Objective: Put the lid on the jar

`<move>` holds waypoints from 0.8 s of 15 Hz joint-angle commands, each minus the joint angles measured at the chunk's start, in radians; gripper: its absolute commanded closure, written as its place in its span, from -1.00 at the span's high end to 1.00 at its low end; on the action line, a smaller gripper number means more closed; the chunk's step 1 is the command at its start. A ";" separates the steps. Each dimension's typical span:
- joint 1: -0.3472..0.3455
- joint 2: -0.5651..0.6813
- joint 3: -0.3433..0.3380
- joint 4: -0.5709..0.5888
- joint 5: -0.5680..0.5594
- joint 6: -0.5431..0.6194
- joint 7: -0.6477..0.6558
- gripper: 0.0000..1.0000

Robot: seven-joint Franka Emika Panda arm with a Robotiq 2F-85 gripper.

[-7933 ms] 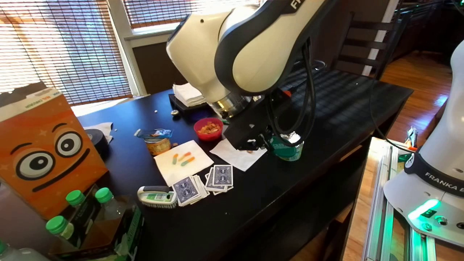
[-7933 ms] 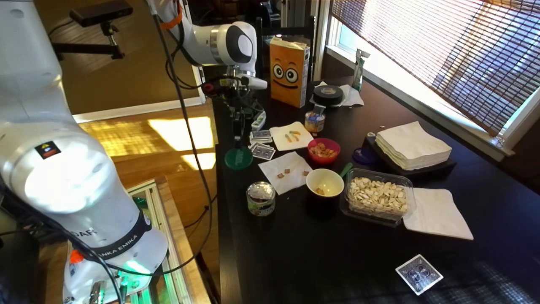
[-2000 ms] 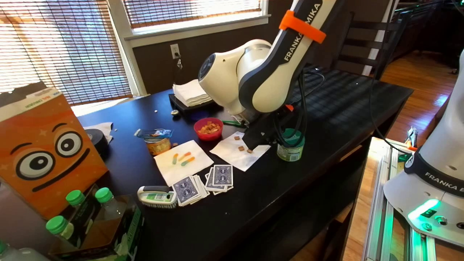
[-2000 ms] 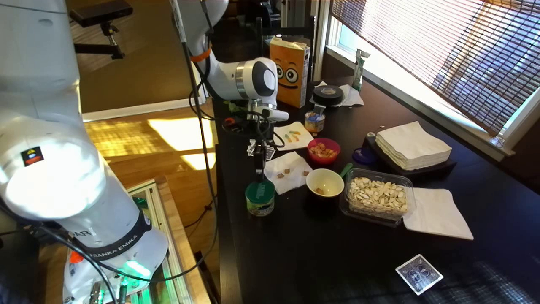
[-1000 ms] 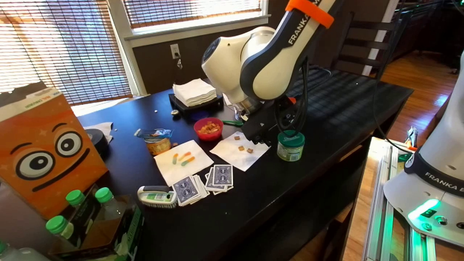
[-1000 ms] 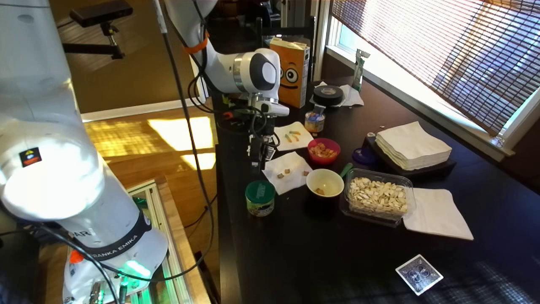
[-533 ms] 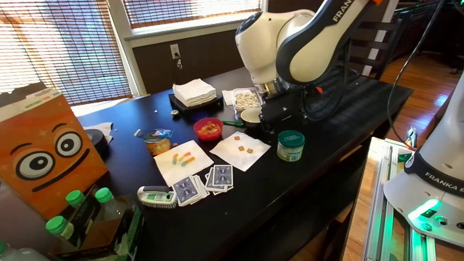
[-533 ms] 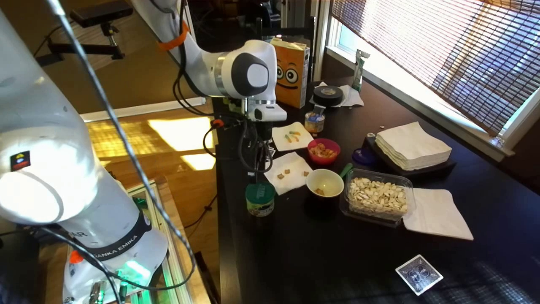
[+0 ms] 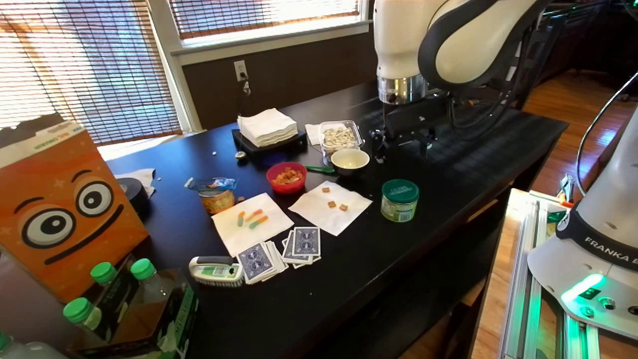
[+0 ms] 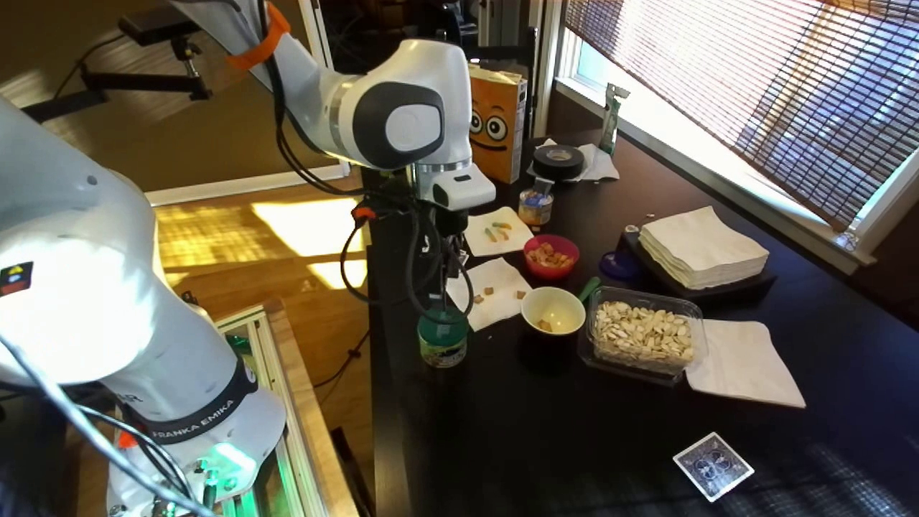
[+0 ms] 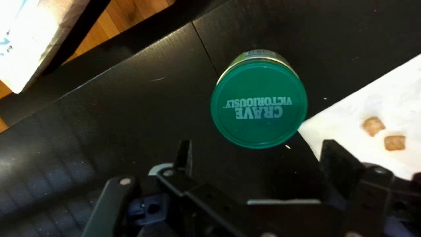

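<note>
The dark-green lid (image 9: 400,190) lies flat on top of the jar (image 9: 398,211), covering its rim, in both exterior views. From above, in the wrist view, the lid (image 11: 260,103) shows white lettering, and a strip of the jar's side (image 11: 261,53) peeks out behind it. My gripper (image 11: 257,144) is open, its fingers (image 11: 342,164) wide apart with nothing between them. It stands off the jar, above the table, with the lid just beyond its fingertips in the wrist view. In an exterior view a loop of the arm's cable crosses in front of the lid (image 10: 444,332).
Near the jar lies a napkin (image 9: 314,212) with small brown pieces. A cream bowl (image 9: 350,160), a tub of seeds (image 10: 642,334) and a red bowl (image 9: 287,177) stand close by. Playing cards (image 9: 256,262), a brush (image 9: 217,271) and bottles (image 9: 143,279) are farther off.
Earlier the gripper held the lid away from the foil-topped jar. The lid then came onto the jar and was let go. Since then the gripper has turned and backed away.
</note>
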 commanded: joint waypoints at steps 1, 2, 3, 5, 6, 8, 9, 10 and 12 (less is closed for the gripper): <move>-0.024 -0.053 -0.004 0.006 0.106 -0.005 -0.157 1.00; -0.030 -0.062 -0.002 0.010 0.123 -0.021 -0.181 1.00; -0.035 -0.069 0.000 0.014 0.137 -0.030 -0.208 1.00; -0.044 -0.091 0.003 0.017 0.158 -0.057 -0.252 1.00; -0.047 -0.102 0.004 0.018 0.162 -0.080 -0.283 1.00; -0.053 -0.125 0.002 0.019 0.164 -0.107 -0.350 1.00; -0.053 -0.138 -0.002 0.019 0.170 -0.119 -0.398 1.00; -0.047 -0.159 -0.012 0.015 0.193 -0.131 -0.455 1.00; -0.049 -0.195 -0.014 0.011 0.218 -0.155 -0.534 1.00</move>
